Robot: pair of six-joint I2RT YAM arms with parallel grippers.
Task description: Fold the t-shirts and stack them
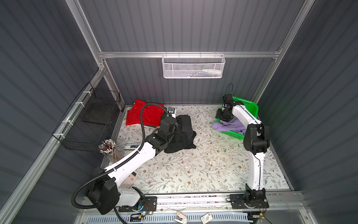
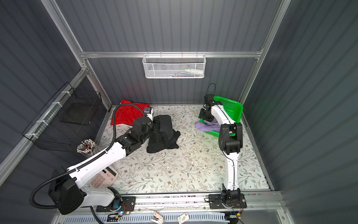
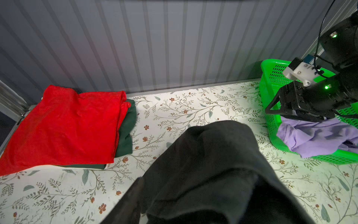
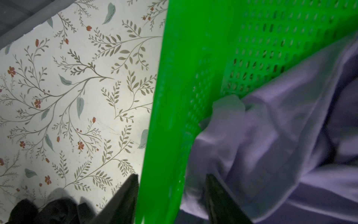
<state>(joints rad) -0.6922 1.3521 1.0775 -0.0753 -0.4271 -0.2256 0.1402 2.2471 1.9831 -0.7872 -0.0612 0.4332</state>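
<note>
Lavender shirt [image 4: 271,135] is spilling over the green basket [image 4: 193,38] rim, right gripper [image 4: 172,175] is straddling that rim with jaws apart, better shifting inward to pinch cloth only; left gripper [image 1: 174,126] is sitting in the mid-table black shirt [image 1: 184,135], state unreadable.

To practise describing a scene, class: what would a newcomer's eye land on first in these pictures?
Likely the bright green basket at the back right of the table, with a lavender t-shirt spilling over its rim. Next, the red t-shirt folded at the back left atop a dark green t-shirt, and the black t-shirt crumpled near the middle.
</note>
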